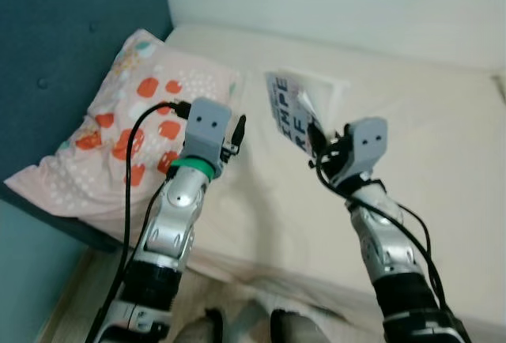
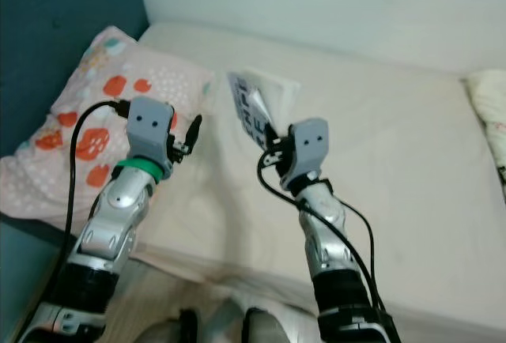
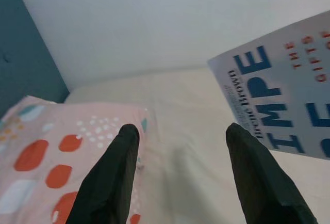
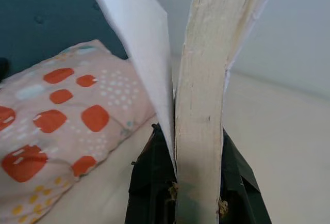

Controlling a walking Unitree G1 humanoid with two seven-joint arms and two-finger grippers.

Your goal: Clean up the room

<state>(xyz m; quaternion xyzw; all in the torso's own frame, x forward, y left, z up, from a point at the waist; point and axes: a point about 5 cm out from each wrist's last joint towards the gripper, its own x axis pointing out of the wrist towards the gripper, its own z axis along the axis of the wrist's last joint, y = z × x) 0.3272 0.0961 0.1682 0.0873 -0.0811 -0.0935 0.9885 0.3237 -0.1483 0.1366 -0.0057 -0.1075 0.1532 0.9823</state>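
Right hand is clamped on the lower edge of a white paperback book, lifting it above the cream bed, front cover peeling away from the pages. Left hand hangs spread and empty beside the spotted pink pillow.

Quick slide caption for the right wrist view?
Right gripper clamps a paperback book by its page edge, front cover splayed open, above the bed beside the spotted pillow.
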